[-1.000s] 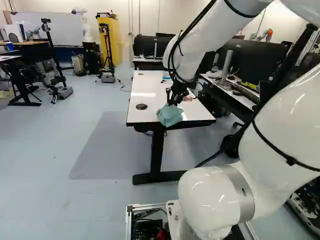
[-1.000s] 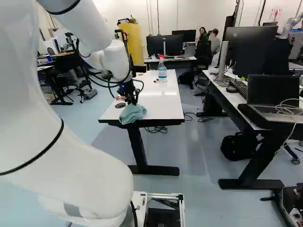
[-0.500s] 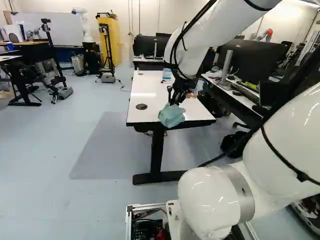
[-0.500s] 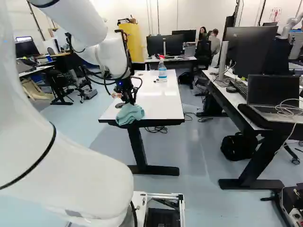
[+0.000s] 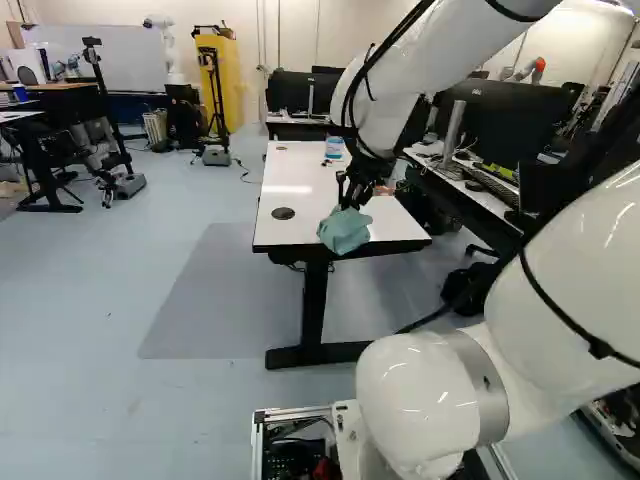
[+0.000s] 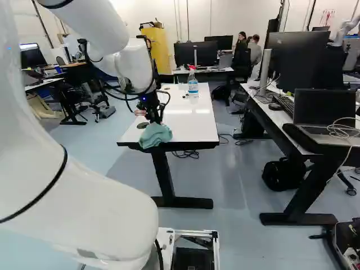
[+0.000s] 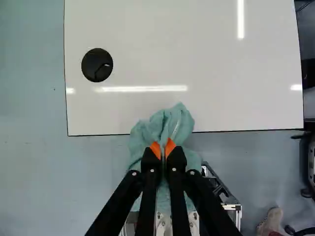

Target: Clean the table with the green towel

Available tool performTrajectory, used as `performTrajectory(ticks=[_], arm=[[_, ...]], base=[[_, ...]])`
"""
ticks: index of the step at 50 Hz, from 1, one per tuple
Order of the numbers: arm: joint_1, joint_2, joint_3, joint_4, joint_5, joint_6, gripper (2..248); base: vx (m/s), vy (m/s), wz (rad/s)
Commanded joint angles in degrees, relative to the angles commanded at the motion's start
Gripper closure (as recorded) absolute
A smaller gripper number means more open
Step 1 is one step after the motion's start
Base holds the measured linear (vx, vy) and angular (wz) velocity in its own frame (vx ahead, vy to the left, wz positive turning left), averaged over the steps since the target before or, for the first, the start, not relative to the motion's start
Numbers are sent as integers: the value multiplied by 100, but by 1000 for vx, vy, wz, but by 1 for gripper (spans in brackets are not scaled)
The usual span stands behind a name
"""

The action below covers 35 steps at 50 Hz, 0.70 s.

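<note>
1. While I operate from a distance, the gripper [image 5: 346,203] is positioned at the near edge of the white table [image 6: 188,121].
2. Gripper state: both orange-padded fingers are narrow, pinching the green towel [image 7: 170,122] between them.
3. Towel position: bunched, partly over the table, partly beyond its near edge.
4. Spray bottle [image 6: 193,84]: upright, farther along the table. I see its label [image 6: 193,88]; its print is too small to read.

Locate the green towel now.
In the right base view, the green towel is in the gripper, over the near edge of the table, left of that edge's middle.
</note>
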Motion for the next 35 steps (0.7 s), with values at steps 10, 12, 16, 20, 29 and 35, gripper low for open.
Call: performTrajectory(ticks=[10,12,16,20,29,35], arm=[[-204,-232,-211,0,94,0,220],[-246,-279,-254,0,109,0,220],[-329,-371,-340,0,160,0,220],[-410,-463,-428,0,236,0,220],[-583,-673,-630,0,387,0,220],[-669,-803,-758,0,484,0,220]], base=[[0,0,0],[0,0,0],[0,0,0],[0,0,0],[0,0,0],[0,0,0]])
